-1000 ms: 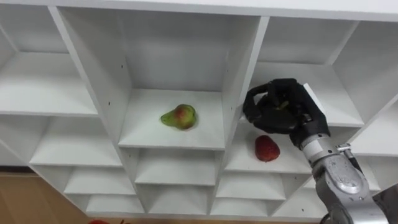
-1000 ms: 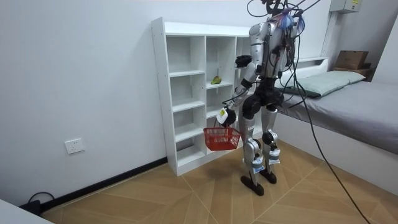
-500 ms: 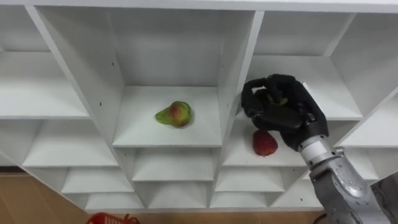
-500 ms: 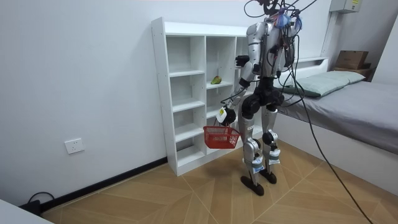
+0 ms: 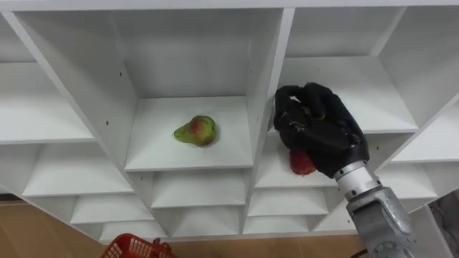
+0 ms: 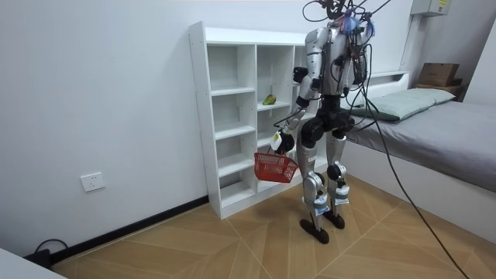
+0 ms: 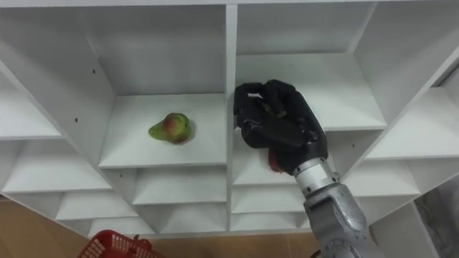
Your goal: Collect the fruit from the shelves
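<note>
A green-red pear (image 5: 195, 131) lies on a shelf in the middle column of the white closet (image 5: 264, 86). In the column to its right, a red fruit (image 5: 301, 165) lies half hidden behind my right hand (image 5: 319, 132). That hand is raised in front of the shelf with its fingers curled shut. My left hand (image 6: 284, 142) hangs low, shut on the handle of a red basket (image 6: 275, 167). The basket's rim (image 5: 136, 248) peeks in at the bottom edge of the eye views.
I stand facing the closet (image 6: 232, 116), whose other compartments hold nothing. A bed (image 6: 434, 132) lies along the room view's right, close on my right. To the room view's left are wooden floor and a bare wall.
My right hand has come up a little, now covering part of the red fruit. The head view has shifted, and the red basket has risen into its bottom edge.
</note>
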`<state>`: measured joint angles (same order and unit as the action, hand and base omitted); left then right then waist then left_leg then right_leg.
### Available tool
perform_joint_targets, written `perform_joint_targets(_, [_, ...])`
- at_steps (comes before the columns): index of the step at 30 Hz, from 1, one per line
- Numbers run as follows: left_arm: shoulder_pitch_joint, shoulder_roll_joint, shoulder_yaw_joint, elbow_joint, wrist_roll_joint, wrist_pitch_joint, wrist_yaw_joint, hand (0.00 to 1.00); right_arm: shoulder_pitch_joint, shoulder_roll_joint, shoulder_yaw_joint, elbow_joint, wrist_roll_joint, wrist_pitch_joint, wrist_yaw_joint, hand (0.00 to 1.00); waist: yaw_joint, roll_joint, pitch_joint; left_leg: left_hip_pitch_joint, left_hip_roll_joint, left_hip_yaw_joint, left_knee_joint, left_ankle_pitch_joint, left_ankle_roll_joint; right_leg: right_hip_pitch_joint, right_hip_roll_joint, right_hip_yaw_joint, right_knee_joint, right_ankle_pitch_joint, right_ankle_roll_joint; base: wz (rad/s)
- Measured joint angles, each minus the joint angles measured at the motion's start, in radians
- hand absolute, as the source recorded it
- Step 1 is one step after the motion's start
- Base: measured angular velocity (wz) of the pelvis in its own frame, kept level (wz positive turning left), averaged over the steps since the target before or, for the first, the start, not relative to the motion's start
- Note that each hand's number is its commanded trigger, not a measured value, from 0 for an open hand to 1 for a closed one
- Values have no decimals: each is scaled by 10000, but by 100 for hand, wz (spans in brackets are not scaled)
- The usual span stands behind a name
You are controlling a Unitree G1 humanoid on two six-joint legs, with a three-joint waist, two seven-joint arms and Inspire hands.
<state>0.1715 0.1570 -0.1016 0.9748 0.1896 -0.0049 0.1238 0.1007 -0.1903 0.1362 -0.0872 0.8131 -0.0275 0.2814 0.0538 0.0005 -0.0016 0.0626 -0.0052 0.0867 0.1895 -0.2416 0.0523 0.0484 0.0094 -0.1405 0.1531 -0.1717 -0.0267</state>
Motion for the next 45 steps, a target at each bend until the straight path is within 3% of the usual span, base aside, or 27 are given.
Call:
perform_joint_targets(4, [-28,25,-7,273,-19,5,-15,100,6,-6,43,-32,184,-1,688,100,-189,71,-53,8,-13,-50,-2,0,0,8,-17,6,6,0,1,2])
perform_joint_targets(9, [-59,31,17,264,-181,8,-275,100,524,-67,354,-52,903,31,1648,100,-135,45,-91,21,-7,29,-12,0,0,12,-12,42,62,0,2,-1])
perform_joint_targets(13, [-111,82,-22,265,-230,8,-572,100,777,-93,1178,-36,1609,168,2684,100,-115,-26,-80,-23,4,89,4,0,1,-117,-6,113,207,0,1,-6])
perform_joint_targets(19, [-261,97,-62,307,-822,14,-682,100,773,-5,1560,-43,2817,514,3965,100,114,-38,-32,-203,-7,12,65,0,16,-300,-15,90,367,34,2,1])
perform_joint_targets(25, [-237,108,-388,322,-1115,22,-665,100,765,-6,1530,-46,4134,504,4375,100,272,23,1,-258,-24,-65,56,13,35,-322,-27,6,364,39,3,4])
perform_joint_targets(35, [-369,106,-451,433,-1187,48,-669,100,767,-15,1574,6,4198,506,5040,100,313,53,20,-417,-48,-88,107,26,52,-468,-56,20,345,36,7,0])
perform_joint_targets(39, [-511,76,-587,459,-1213,61,-631,100,768,-31,1579,952,3996,512,5460,100,286,27,33,-520,-51,-52,94,28,57,-587,-67,52,350,36,7,0])
perform_joint_targets(45, [-866,67,-810,471,-1209,-2,-527,100,761,-85,1587,3047,3610,499,5271,100,247,-36,84,-615,-55,-63,116,42,75,-672,-76,47,351,39,12,0])
